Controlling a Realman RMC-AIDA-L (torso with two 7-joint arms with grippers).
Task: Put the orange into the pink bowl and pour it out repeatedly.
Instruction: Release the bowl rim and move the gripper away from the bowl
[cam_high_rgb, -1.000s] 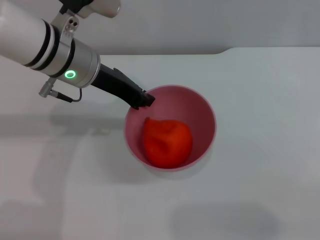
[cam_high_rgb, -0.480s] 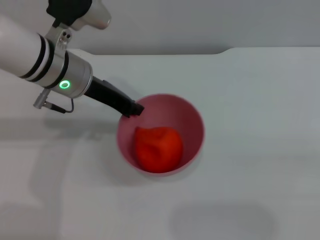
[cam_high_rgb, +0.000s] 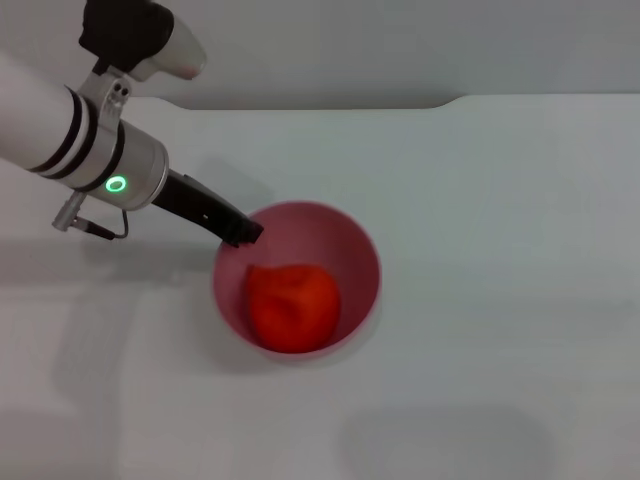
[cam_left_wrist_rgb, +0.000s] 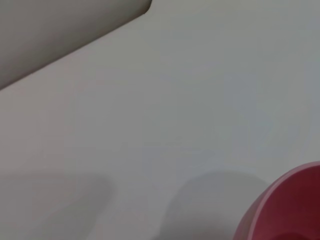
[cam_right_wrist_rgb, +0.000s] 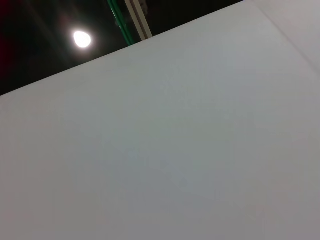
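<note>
Your left gripper (cam_high_rgb: 243, 232) clamped on the far-left rim of the pink bowl (cam_high_rgb: 352, 262), bowl lifted over the white table (cam_high_rgb: 500, 250), the orange (cam_high_rgb: 291, 307) inside it, just beyond the fingertips.

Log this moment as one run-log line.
left gripper: shut on pink bowl rim | orange: inside bowl | bowl: upright, above white table | right gripper: not in view
</note>
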